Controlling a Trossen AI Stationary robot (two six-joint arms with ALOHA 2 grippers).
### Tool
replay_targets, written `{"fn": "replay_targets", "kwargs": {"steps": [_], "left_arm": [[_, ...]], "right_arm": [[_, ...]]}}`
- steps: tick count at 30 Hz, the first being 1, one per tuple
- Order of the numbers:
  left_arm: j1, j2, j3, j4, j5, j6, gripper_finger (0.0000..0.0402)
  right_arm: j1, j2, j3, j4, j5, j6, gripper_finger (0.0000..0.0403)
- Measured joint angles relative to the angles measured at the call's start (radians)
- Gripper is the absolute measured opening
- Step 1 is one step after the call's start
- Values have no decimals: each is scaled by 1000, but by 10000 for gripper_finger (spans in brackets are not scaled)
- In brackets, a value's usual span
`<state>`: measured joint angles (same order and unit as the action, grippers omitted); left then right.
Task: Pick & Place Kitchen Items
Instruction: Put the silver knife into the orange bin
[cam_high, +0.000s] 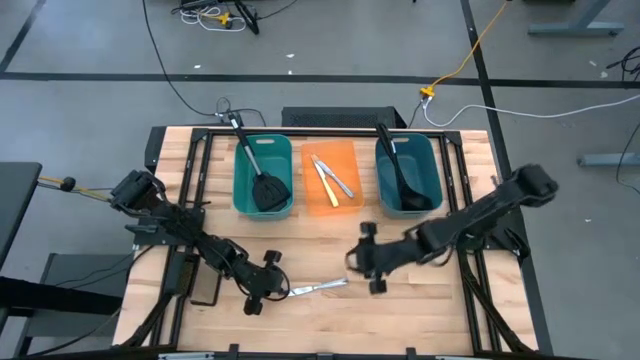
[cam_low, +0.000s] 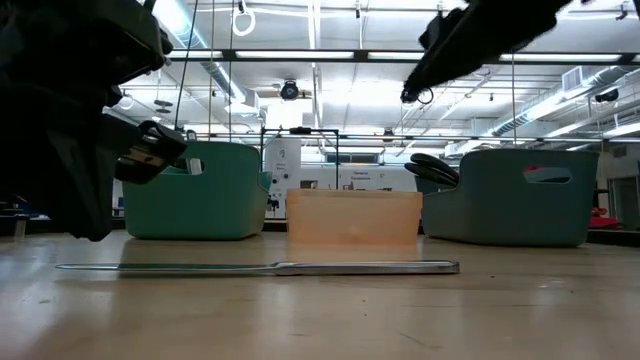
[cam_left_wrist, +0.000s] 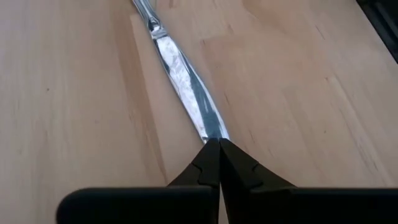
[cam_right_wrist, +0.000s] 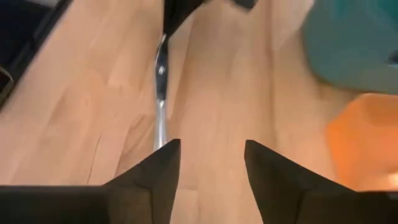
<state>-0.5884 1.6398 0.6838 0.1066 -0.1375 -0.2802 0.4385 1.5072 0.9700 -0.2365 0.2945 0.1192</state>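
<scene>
A silver table knife (cam_high: 318, 288) lies flat on the wooden counter (cam_high: 420, 320) near its front edge, in front of the bins. The left hand (cam_high: 272, 288) sits at the blade end, its fingers pinched together on the blade tip, as the left wrist view shows. The right hand (cam_high: 358, 262) hovers just beyond the handle end with its fingers spread and nothing between them.

The knife looks light, rigid and slick; polished metal lying flush on wood leaves little for fingers to get under. The thicker handle seems the better place to take hold, across its narrow width, since the thin blade could slip or pivot in the grip.

Farther back stand three bins in a row. The teal bin (cam_high: 245, 195) on the left holds a black slotted spatula (cam_high: 268, 188), its handle sticking out over the far rim. The orange bin (cam_high: 352, 205) in the middle holds two small knives (cam_high: 332, 180). The blue bin (cam_high: 425, 165) on the right holds a long black ladle (cam_high: 402, 175).
</scene>
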Motion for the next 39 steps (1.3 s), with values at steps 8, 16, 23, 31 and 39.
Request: {"fn": "replay_targets", "kwargs": {"steps": [8,16,23,31,39], "left_arm": [[1,0,0,18,0,7,12],[1,0,0,20,0,27,4],[1,0,0,21,-7,31,15],[1,0,0,21,-7,30,4],[1,0,0,24,-8,30,18]], "right_arm": [[7,181,46,62,-104,45,197],[8,259,46,127,-130,61,196],[23,338,46,169,-129,86,196],[37,353,46,170,-74,94,196],[37,402,46,163,-66,108,196]]}}
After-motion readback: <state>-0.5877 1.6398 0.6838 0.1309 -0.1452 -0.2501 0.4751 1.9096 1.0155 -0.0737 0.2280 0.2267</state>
